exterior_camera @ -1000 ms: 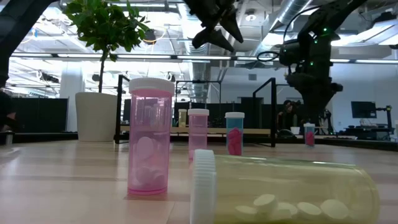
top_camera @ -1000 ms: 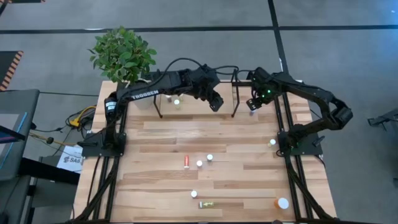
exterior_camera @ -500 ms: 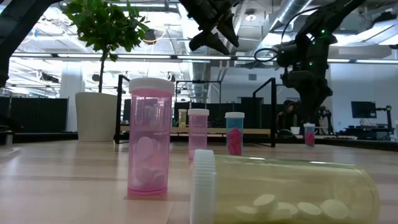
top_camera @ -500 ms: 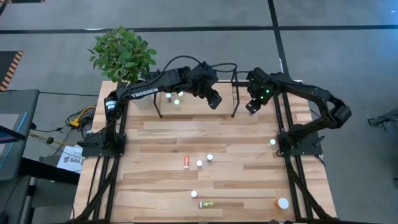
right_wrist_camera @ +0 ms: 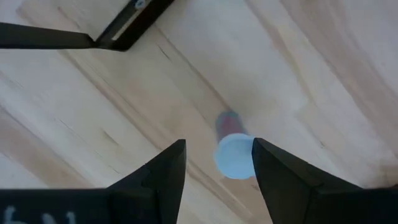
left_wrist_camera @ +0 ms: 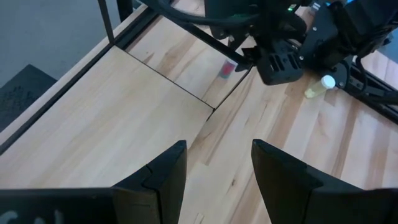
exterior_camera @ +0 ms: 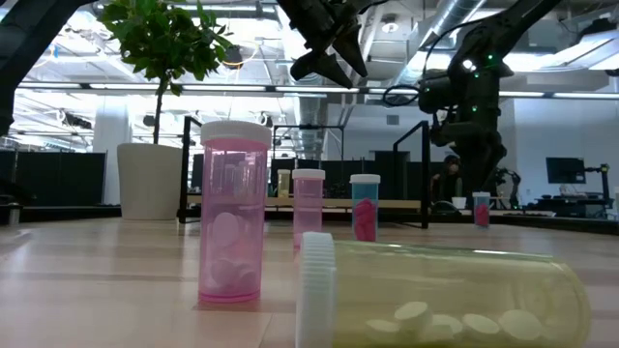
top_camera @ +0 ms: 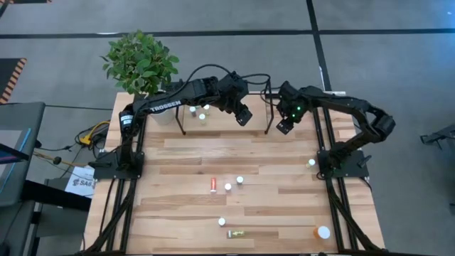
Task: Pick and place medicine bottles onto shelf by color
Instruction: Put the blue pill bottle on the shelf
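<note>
- High view: we look straight down from well above; whole plank table (top_camera: 234,153), both arms and the potted plant (top_camera: 140,60) fit in.
- Low view: we sit at tabletop height, facing level across into the room; a pink bottle (exterior_camera: 233,224) and a lying yellow bottle (exterior_camera: 440,295) stand very near the lens.
- Left wrist view: we look forward and down past its own fingers (left_wrist_camera: 160,176) onto the shelf board (left_wrist_camera: 106,118), with the right arm beyond.
- Right wrist view: close, looking down on a blue bottle (right_wrist_camera: 232,149), also visible in the left wrist view.
</note>
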Action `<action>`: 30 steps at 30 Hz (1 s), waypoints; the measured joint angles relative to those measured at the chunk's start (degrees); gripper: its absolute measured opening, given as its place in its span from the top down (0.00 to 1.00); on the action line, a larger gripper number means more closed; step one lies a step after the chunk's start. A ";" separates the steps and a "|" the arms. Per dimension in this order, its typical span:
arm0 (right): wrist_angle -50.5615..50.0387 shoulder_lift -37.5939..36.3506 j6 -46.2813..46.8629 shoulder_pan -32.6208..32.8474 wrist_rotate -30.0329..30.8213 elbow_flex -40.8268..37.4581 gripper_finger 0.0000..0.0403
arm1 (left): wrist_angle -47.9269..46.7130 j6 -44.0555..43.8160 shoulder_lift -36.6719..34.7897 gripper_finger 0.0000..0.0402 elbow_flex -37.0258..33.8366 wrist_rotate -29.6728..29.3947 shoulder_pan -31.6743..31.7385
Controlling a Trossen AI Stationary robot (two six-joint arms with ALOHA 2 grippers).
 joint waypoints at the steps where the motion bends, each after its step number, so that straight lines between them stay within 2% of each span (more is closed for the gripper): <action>1: -0.08 -0.07 0.27 0.26 0.08 0.00 0.48 | 0.00 0.02 0.00 0.58 0.00 0.00 0.00; 7: -0.03 -1.29 1.17 0.59 0.30 0.00 0.47 | -0.02 0.44 0.00 0.58 0.00 -0.02 0.00; 12: -0.68 -0.73 0.98 0.44 5.28 0.00 0.46 | -0.04 0.43 0.00 0.58 0.00 -0.02 0.00; 23: 0.27 4.08 0.80 0.42 5.07 -0.09 0.46 | -0.20 0.39 0.00 0.58 0.00 0.00 0.00; 30: 0.33 6.79 0.79 0.61 5.04 -0.09 0.51 | -0.22 0.46 0.00 0.58 0.00 0.00 0.00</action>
